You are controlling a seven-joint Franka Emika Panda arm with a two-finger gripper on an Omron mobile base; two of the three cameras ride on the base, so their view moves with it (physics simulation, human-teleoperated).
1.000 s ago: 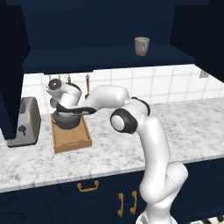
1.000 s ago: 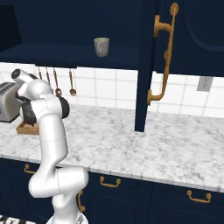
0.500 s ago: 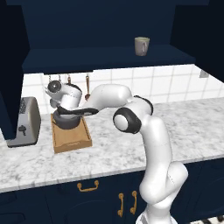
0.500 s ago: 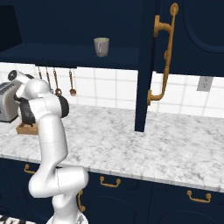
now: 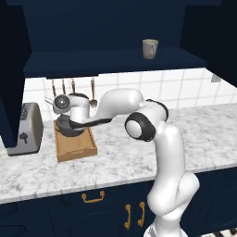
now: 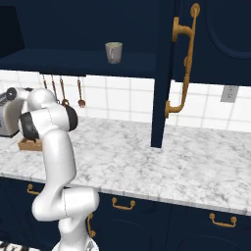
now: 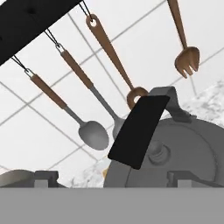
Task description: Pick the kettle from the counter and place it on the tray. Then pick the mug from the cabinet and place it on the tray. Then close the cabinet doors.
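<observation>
While the kettle [image 5: 70, 126] sits on the tray [image 5: 76, 147], gripper [image 7: 114, 176] fingers stand apart.

Glossy white rounded arm [image 5: 162, 152], dark joint rings, bulbous white base

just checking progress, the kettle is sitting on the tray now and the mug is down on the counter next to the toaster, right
Not quite. The kettle does sit on the tray, but the mug is not on the counter next to the toaster. It stands up on the shelf of the open cabinet, as the left base view shows.
</observation>
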